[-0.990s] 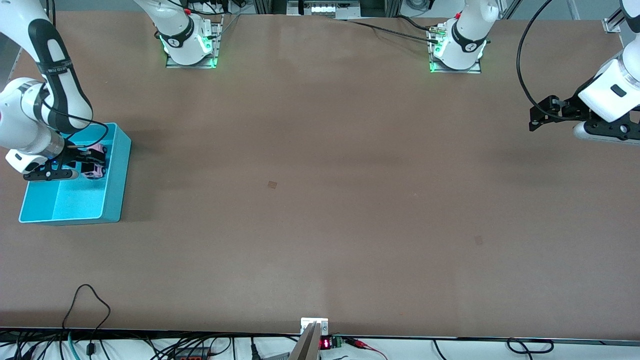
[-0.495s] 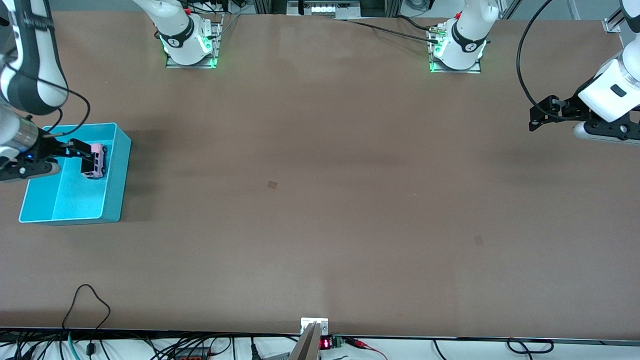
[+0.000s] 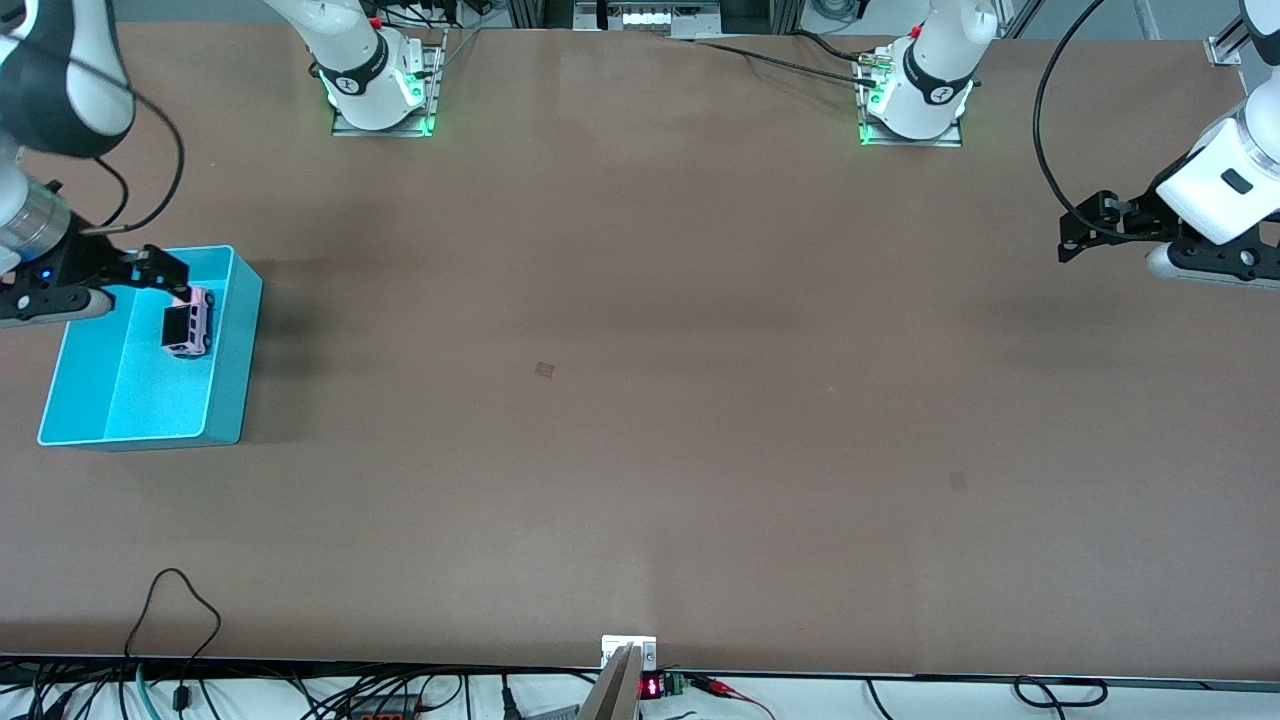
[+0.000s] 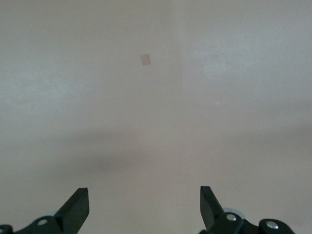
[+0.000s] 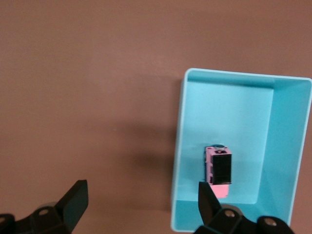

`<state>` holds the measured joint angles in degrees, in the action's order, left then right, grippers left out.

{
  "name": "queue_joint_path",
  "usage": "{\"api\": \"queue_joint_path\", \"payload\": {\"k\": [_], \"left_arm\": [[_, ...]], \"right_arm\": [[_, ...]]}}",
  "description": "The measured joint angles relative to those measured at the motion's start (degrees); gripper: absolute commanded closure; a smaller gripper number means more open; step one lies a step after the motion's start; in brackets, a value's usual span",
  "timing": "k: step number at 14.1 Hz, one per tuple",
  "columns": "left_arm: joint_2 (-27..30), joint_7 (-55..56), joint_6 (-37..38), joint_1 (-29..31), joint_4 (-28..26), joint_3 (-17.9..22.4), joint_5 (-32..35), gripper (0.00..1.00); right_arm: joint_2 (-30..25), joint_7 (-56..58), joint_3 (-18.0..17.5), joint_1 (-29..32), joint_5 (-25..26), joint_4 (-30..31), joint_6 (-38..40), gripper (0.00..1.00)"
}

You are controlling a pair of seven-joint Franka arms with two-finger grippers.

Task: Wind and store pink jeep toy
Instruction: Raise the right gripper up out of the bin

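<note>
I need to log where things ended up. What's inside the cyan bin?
Only the pink jeep, resting on the bin's floor. The open right end effector hangs over one corner, covering a bit of floor there.

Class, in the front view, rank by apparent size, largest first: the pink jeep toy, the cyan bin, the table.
1. table
2. cyan bin
3. pink jeep toy, lying inside the bin

The differences are clear; none look alike.
</note>
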<state>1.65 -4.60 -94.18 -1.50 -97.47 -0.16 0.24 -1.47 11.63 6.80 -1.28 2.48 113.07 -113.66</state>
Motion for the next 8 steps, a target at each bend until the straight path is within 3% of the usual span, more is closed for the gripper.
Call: {"api": "queue_joint_path", "payload": {"k": [3,8], "left_arm": [[0.0,0.0,0.0,0.0,0.0,0.0,0.0,0.0],[0.0,0.0,0.0,0.0,0.0,0.0,0.0,0.0]], "right_arm": [[-0.7,-2.6,-2.3,-0.4,-1.5,-4.5,4.5,0.0],[-0.7,-2.6,-2.3,-0.3,-5.3,-12.9,12.1,0.0]]}}
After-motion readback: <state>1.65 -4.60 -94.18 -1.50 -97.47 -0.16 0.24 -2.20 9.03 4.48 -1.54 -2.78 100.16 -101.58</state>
